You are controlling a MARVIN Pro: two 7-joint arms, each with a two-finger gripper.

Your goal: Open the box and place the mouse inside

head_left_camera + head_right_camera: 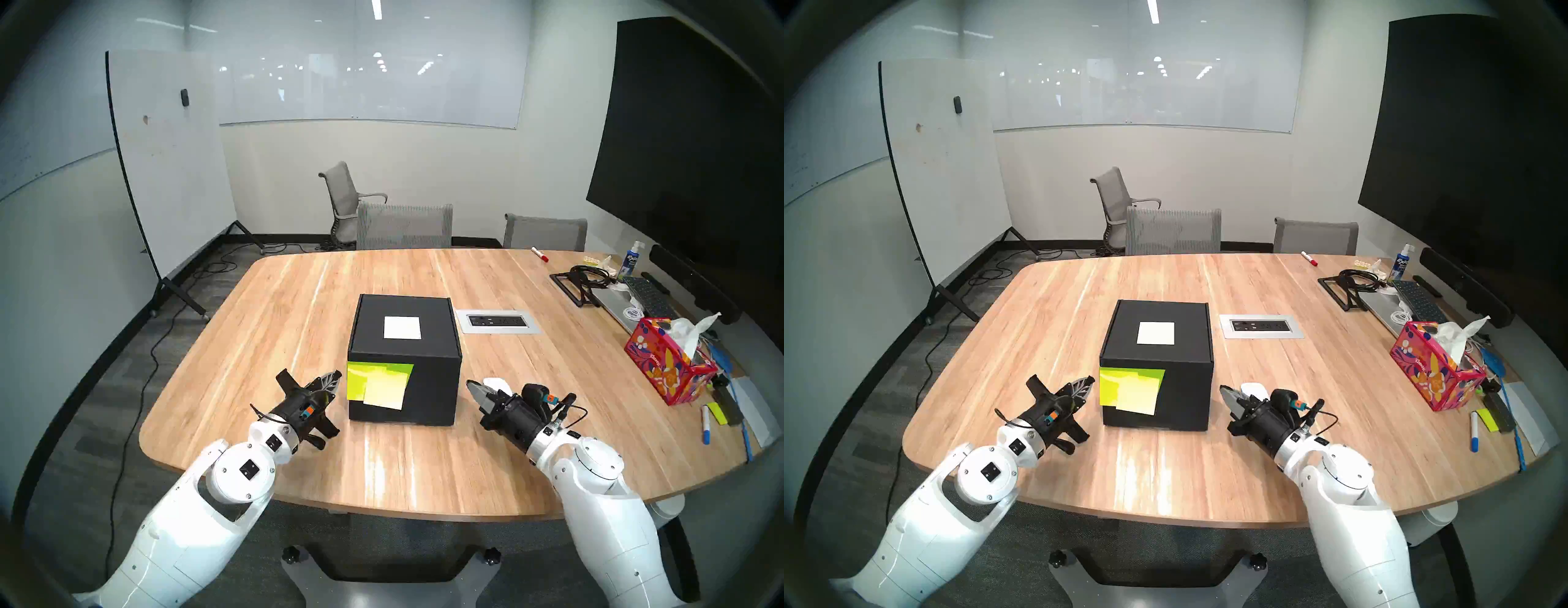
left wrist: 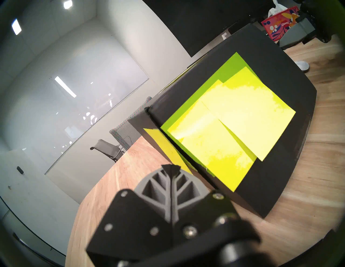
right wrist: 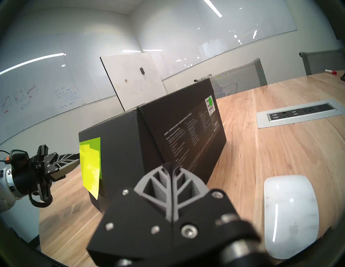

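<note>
Both pincers were pressed together, nothing pinched. Left gripper [image 1: 335,377] hung level, tip just beside the left front corner of the box [image 1: 428,339], not clearly touching. Right gripper [image 1: 470,385] hung level off the box's right front corner, a gap between them.

Box sat closed on the table [image 1: 271,322], between the two pincers and slightly ahead of them. White square label [image 1: 402,327] on the lid was blank as far as I could read. Yellow-green sticky notes [image 1: 379,382] overlapped on the front face, right ahead of the left tip; no writing visible on them. The side facing the right pincer carried small white print, too fine to read, plus a small sticker with a green dot [image 3: 211,101].

Mouse [image 3: 290,214] lay on the table just right of the right pincer and below it, Apple logo on its shell.

Well off to the right: red floral tissue box [image 1: 668,365], "Kleenex" on the side. An "Expo" spray bottle [image 1: 632,257] stood far ahead-right.
</note>
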